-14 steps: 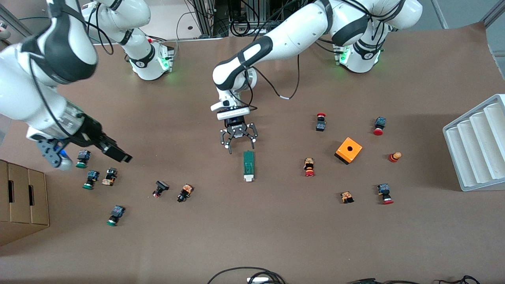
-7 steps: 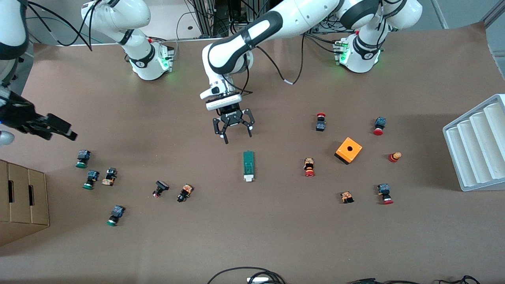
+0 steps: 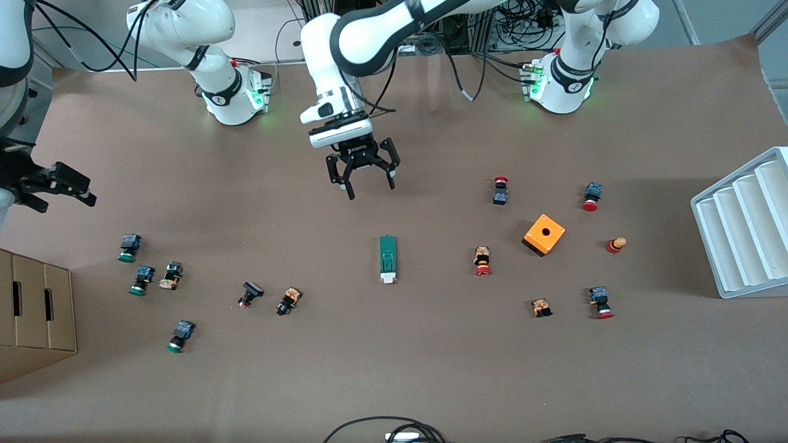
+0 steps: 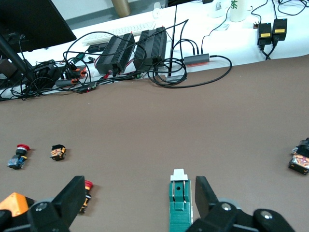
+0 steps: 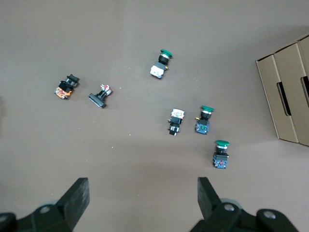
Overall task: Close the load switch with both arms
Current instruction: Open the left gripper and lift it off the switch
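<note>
Dark-green, one load switch (image 3: 388,259) lies flat on the table, apart from both grippers. Jaws spread and empty, the left gripper (image 3: 363,178) hangs over bare table short of it. Equally spread, the right gripper (image 3: 58,184) hovers by three green-capped push-buttons (image 3: 129,247).

Dark-green switch (image 3: 388,258) with white end; orange box (image 3: 544,234) with black hole; white arms banded black, black grippers (image 3: 363,183); brown table (image 3: 394,369); tan carton (image 3: 34,314); white rack (image 3: 745,227).

load switch (image 4: 179,205): whole in view | cardboard box (image 3: 31,314): cropped
</note>
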You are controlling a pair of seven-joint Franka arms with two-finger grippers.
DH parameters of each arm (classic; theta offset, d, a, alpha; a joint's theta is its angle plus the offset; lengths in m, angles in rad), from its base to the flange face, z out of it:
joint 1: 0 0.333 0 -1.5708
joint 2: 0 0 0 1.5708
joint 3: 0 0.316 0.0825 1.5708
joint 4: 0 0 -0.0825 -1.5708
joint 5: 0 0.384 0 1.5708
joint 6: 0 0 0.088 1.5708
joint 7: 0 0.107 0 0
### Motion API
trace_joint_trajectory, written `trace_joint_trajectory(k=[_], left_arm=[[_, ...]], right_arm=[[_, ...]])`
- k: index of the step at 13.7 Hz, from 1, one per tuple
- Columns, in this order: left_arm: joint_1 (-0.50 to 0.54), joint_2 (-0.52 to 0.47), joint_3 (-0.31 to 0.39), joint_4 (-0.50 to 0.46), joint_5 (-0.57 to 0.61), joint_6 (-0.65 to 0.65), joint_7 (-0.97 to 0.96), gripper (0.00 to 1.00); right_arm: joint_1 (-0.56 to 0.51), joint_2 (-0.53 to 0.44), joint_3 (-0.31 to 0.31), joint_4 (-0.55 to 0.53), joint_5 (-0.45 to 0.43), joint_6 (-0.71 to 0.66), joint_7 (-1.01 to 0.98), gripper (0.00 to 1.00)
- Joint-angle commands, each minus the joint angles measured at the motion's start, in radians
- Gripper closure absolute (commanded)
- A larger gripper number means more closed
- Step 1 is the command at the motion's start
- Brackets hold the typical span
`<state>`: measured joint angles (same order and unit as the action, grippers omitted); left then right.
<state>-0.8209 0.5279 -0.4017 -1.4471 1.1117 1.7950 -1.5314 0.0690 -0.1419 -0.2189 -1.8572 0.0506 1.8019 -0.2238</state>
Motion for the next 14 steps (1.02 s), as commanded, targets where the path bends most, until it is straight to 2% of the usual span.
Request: trace_joint_trajectory(k=[1,6,9,12,14], left_arm=[[0.025,-0.040,0.006,0.039,-0.090,0.017,0.117,0.00],[0.089,-0.137,0.012,0.103,-0.283,0.007,0.368,0.00],[0.141,-0.186,0.014,0.106,-0.366,0.007,0.492,0.00],[0.160,-0.244,0.073,0.115,-0.479,0.007,0.604,0.00],[0.166,-0.287,0.141,0.119,-0.577,0.001,0.706,0.00]], right_arm=[[0.011,-0.024,-0.002,-0.017,-0.023,-0.007,-0.008,0.00],[0.012,-0.036,0.004,-0.022,-0.023,-0.009,-0.011,0.00],[0.011,-0.044,0.003,-0.025,-0.023,-0.012,-0.011,0.00],[0.011,-0.042,0.004,-0.025,-0.023,-0.012,-0.014,0.00],[0.011,-0.044,0.004,-0.027,-0.021,-0.013,-0.017,0.00]])
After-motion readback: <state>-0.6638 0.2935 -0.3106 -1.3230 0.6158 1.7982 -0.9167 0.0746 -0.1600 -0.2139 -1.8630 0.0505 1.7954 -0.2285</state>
